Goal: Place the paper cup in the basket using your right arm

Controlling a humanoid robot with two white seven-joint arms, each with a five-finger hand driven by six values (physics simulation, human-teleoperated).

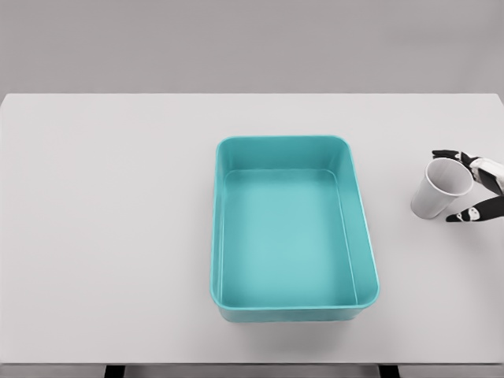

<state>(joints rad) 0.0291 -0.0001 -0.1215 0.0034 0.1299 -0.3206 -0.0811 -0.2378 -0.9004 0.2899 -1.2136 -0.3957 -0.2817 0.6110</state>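
Paper cup (441, 189), light and crushable, upright on the table between right robot hand's open fingers; squeeze gently.

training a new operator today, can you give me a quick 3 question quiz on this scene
1. True or false: the paper cup already lies inside the basket.
2. Which hand is at the cup? A) left B) right
3. Fill in: the cup stands to the ___ of the teal basket in the head view.

Key: 1 false, it is on the table; 2 B, fingers reach around its rim and side; 3 right.
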